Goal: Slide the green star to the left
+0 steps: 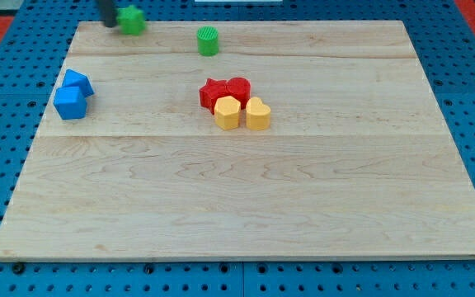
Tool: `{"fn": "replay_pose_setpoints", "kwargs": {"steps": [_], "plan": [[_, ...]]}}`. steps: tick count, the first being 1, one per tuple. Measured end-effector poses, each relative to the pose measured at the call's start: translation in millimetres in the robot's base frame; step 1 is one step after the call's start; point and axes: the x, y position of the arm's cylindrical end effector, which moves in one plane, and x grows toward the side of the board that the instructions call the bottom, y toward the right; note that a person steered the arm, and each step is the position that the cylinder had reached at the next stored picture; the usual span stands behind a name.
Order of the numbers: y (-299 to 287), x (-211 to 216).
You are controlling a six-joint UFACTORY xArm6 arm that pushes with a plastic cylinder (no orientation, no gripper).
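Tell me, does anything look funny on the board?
Yes: the green star sits right at the board's top edge, partly over it, with my tip touching its left side. Other blocks sit inside.

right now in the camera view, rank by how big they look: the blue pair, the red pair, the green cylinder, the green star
1. Blue pair and red pair: look alike, unranked.
2. Green star and green cylinder: similar; both sit farther up the view, so unsure.
My tip is beside the star's left.
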Motion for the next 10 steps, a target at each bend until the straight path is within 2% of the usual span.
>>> {"fn": "replay_pose_setpoints", "kwargs": {"steps": [1,2,3,4,5,6,9,10], "plan": [[51,55],[51,98],[97,106],[159,73],[163,17],[135,-6],[57,0],[49,28]]}}
